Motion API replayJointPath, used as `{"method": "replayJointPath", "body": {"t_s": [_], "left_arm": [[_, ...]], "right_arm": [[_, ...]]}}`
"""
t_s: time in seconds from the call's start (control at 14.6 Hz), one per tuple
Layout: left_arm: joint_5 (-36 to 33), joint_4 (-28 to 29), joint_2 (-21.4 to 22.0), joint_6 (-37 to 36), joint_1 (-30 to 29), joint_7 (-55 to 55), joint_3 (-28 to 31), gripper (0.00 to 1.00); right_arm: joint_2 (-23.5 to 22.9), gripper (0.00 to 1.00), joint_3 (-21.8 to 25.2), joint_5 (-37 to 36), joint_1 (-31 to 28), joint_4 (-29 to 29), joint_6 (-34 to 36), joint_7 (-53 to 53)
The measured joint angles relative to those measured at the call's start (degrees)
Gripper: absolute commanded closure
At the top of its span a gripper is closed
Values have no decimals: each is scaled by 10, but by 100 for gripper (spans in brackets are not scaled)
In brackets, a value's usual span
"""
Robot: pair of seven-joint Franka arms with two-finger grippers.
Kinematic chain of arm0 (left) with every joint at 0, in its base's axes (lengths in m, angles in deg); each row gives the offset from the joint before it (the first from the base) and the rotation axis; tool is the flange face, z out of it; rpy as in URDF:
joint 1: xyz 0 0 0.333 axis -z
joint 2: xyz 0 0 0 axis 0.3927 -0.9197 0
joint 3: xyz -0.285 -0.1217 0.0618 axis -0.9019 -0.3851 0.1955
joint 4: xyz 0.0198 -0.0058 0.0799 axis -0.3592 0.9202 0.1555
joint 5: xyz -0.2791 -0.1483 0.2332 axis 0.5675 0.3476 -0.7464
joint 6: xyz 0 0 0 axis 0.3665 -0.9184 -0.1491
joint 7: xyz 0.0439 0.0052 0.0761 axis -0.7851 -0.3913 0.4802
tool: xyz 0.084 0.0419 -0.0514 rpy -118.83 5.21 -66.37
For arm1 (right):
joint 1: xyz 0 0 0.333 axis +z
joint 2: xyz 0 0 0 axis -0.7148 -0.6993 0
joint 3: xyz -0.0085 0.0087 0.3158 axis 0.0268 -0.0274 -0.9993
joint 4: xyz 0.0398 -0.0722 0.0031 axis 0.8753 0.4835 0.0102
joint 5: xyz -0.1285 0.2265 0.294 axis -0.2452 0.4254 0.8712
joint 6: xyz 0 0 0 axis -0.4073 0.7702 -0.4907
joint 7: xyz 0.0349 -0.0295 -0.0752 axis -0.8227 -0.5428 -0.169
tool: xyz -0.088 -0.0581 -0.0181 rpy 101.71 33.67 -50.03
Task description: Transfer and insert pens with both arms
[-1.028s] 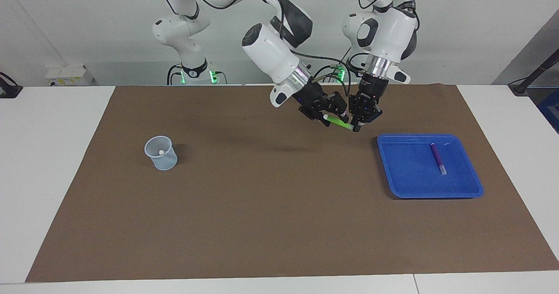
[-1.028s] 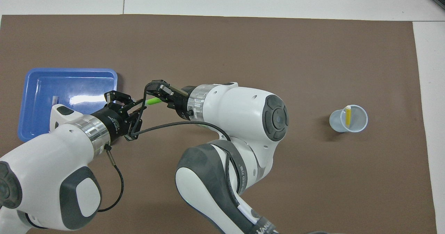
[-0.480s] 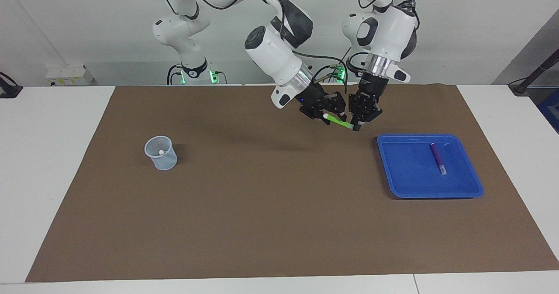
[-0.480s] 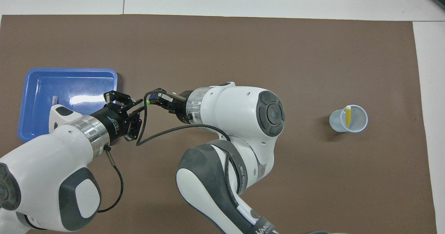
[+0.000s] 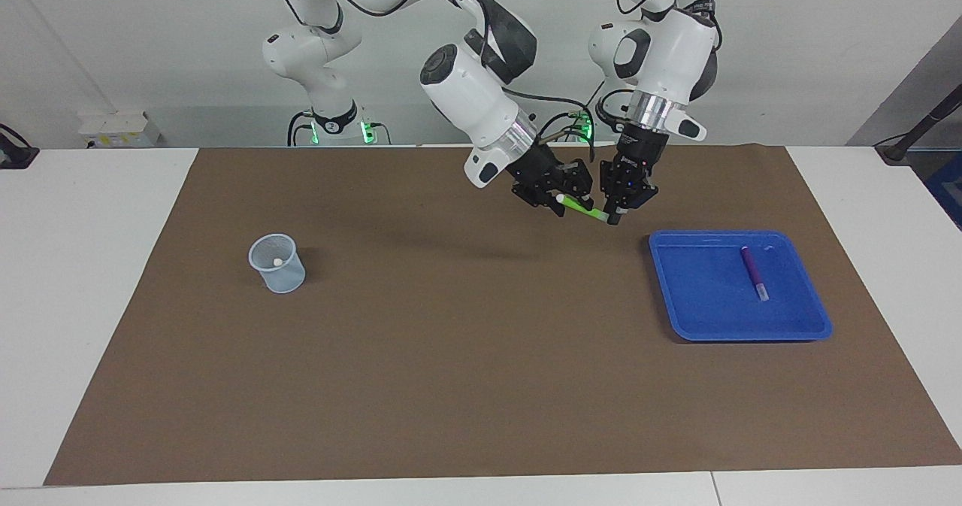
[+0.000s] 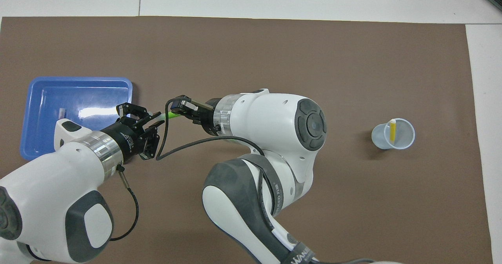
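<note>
A lime green pen hangs in the air over the brown mat, beside the blue tray, with a gripper on each end. My left gripper is shut on the end toward the tray. My right gripper is closing around the green end. From overhead the same pen bridges the left gripper and the right gripper. A purple pen lies in the tray. A yellow pen stands in the clear cup.
The cup stands on the mat toward the right arm's end. The tray sits toward the left arm's end, partly covered from overhead by my left arm. The brown mat covers most of the white table.
My right gripper has drawn in along the green pen and narrowed around its green end. Both wrists shifted slightly. The left gripper kept its hold.
</note>
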Motion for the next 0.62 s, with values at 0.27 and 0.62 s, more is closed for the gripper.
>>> {"method": "replayJointPath", "body": {"t_s": [0.27, 0.62], "left_arm": [[0, 2, 0, -1, 0, 0, -2, 100], [0, 3, 1, -2, 0, 2, -4, 100]], "right_arm": [[0, 83, 0, 1, 0, -3, 0, 0], [0, 100, 0, 2, 0, -6, 0, 1]]}}
